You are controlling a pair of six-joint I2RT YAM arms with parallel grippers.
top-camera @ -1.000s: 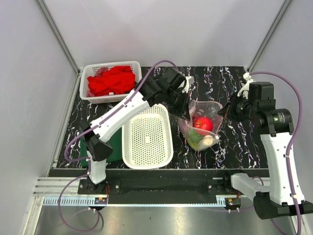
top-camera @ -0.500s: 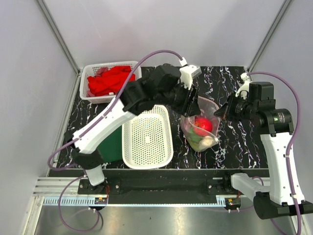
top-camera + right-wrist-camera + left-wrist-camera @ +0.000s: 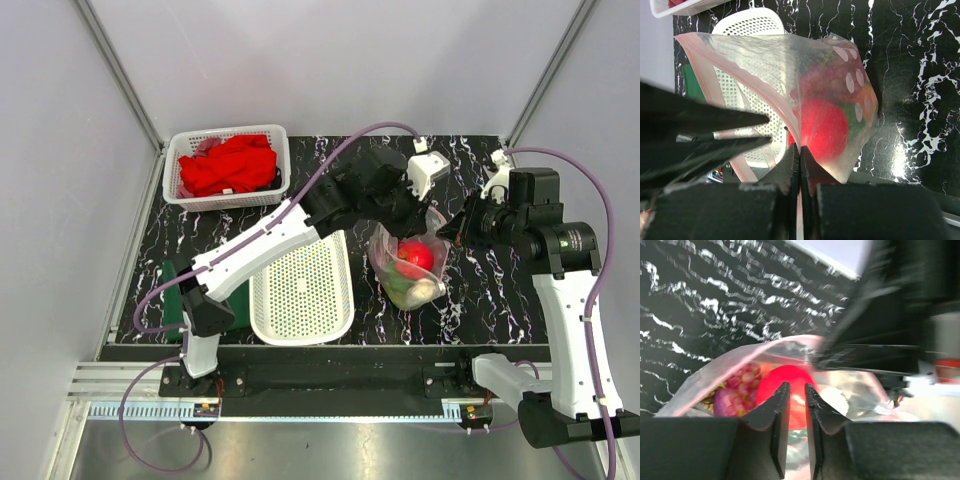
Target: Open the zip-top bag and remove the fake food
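Left arm has swung from the bag's left rim up and across, so its wrist now sits over the mouth; the zip-top bag (image 3: 398, 268) has barely shifted, though its left rim is no longer held. Bag hangs over the middle of the dark marbled surface (image 3: 500, 290), just right of the white perforated basket (image 3: 300, 290), mouth up, bottom off the surface. Fake food inside: red apple (image 3: 417, 255) on top, purple grapes (image 3: 737, 382) beside it, greenish pieces lower down, not clear enough to name. Film looks thin, crinkly and limp; judged light but slippery, likely to fold shut once one side is let go. Best hold is the stiffer pinkish zip strip (image 3: 740, 80), not the clear wall. The apple looks hard, smooth and round, so it could squirt out of a narrow pinch; take it across its middle. Right tool (image 3: 799, 150) is closed tight on the bag's right edge and holds it up. Left tool (image 3: 794, 389) shows a narrow gap, nothing seen between the fingers, pointing down at the apple through the open mouth. Far left, a second basket (image 3: 275, 135) holds red cloth (image 3: 228, 165).
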